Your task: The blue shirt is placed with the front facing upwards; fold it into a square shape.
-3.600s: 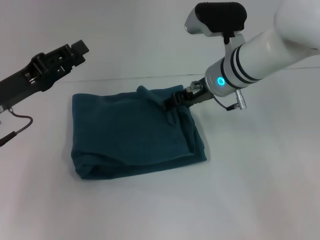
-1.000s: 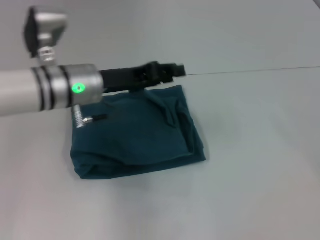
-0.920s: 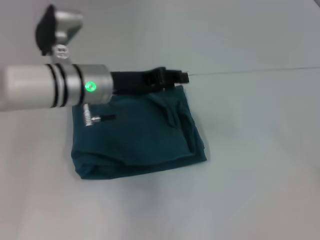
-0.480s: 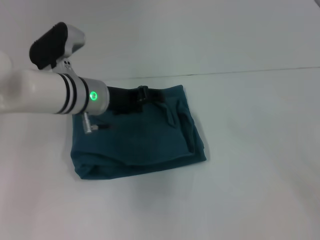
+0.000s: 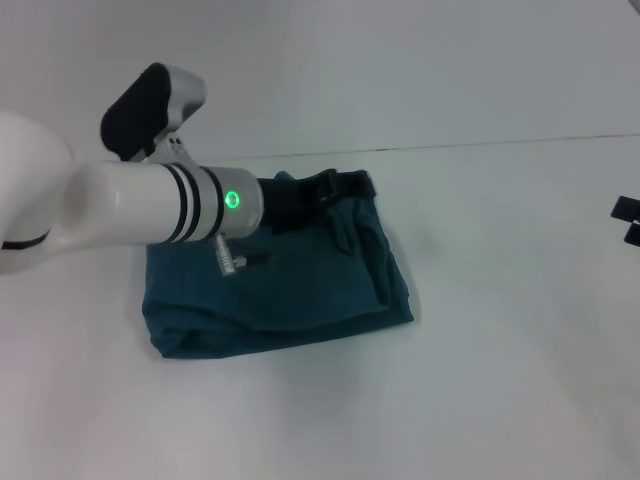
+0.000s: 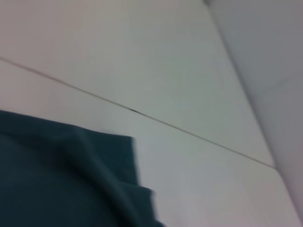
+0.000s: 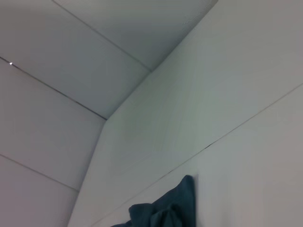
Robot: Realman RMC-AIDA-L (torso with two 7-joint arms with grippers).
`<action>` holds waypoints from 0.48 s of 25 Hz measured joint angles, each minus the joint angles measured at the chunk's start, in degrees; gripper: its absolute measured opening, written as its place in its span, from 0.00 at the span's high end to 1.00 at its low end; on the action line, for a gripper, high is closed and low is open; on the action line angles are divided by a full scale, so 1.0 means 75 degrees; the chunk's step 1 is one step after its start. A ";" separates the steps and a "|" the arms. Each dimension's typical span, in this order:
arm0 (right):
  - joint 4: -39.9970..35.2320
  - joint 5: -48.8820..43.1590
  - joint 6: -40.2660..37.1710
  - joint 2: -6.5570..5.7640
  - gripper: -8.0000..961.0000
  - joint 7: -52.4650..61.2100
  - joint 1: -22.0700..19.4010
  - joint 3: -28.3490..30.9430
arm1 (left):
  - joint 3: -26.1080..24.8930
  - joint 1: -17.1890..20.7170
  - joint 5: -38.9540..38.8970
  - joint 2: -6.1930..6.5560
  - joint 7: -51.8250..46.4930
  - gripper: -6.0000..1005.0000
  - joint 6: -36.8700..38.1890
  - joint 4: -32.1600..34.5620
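Partly hidden, left hand (image 5: 345, 186) reaches over the blue shirt (image 5: 280, 285).

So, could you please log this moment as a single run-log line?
blue shirt: folded, roughly square, on table | left gripper: over shirt's far edge | right gripper: right of shirt, apart

the blue shirt (image 5: 290, 280) lies folded into a rough, thick rectangle on the white desk (image 5: 480, 380). it is plain dark teal, no print showing, with creased ridges near its right edge and layered folds along the front.
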 joint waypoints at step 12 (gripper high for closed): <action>0.0248 -0.0065 0.0155 0.0182 0.21 -0.0019 0.0571 -0.0175 | -0.0032 0.0030 -0.0069 -0.0025 0.0082 0.17 -0.0996 -0.0527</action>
